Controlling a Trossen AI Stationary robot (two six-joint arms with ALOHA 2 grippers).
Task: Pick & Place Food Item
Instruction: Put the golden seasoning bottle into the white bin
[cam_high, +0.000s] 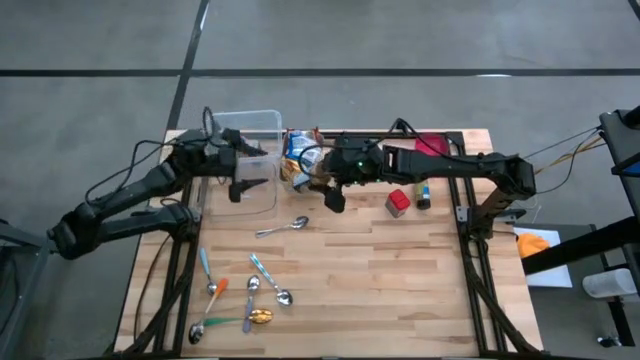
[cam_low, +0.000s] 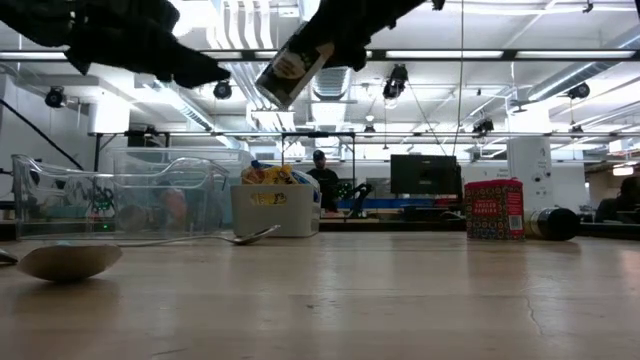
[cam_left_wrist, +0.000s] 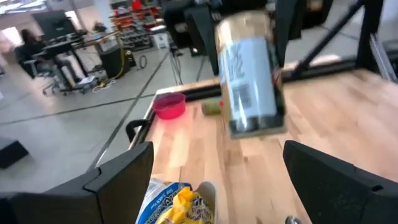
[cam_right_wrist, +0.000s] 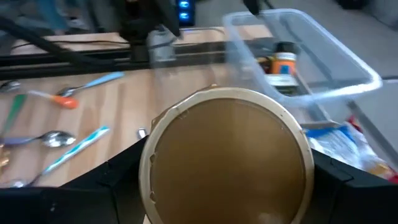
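A cylindrical food can (cam_left_wrist: 250, 74) with a white label and a tan end is clamped between the fingers of the right tool (cam_high: 322, 187), which is held above the wooden surface (cam_high: 400, 280), near its far middle. In the low view the can (cam_low: 291, 62) is seen tilted, well clear of the surface. In the right wrist view its round tan end (cam_right_wrist: 227, 163) fills the space between the two dark fingers. The left tool (cam_high: 243, 180) is positioned over the clear plastic bin (cam_high: 262, 122) at the far left, its fingers spread wide with nothing between them. Just beside the bin, a small white box of snack packets (cam_low: 273, 204) is seen. A red box (cam_high: 398, 202) and a pink bowl (cam_left_wrist: 169, 105) lie to the right, and several spoons (cam_high: 252, 293) are scattered nearer the front.
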